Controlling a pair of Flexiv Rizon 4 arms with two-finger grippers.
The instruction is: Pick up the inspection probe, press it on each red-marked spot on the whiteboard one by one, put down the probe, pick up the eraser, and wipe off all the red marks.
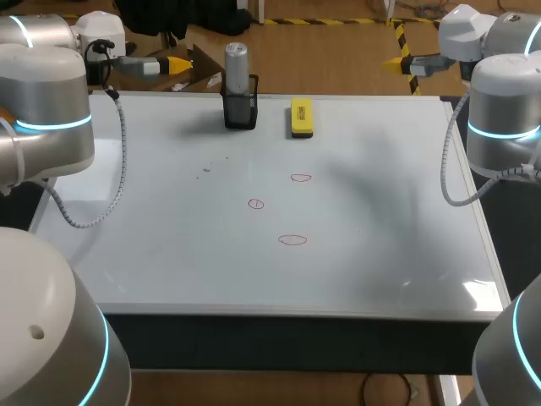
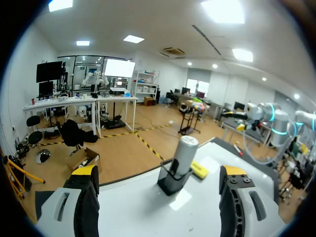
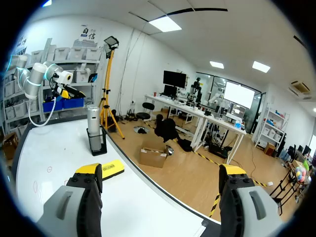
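One inspection probe (image 1: 237,61): a shiny silver tube, round, standing straight up in one black square holder (image 1: 241,112) at the far edge of the whiteboard (image 1: 169,254). Just beside the holder, not touching it, one eraser (image 1: 301,117): a yellow block lying flat, with dark print on top too small to read.

Three red marks on the smooth, glossy white board, all thin drawn loops: a far ring (image 1: 300,178) nearest the eraser, a small middle ring (image 1: 255,204), and a wide near ring (image 1: 292,239). A few tiny dark specks (image 1: 205,172) toward the left arm's side.

Left gripper (image 1: 179,64) past the far left corner of the board, near the probe, fingers (image 2: 85,197) spread wide, gripping nothing. Right gripper (image 1: 393,62) past the far right corner, well apart from the eraser, fingers (image 3: 237,197) spread wide too, gripping nothing. Grey fingers, yellow tips.

One grey curly left cable (image 1: 120,161) and one right cable (image 1: 446,173), hanging from the arms.
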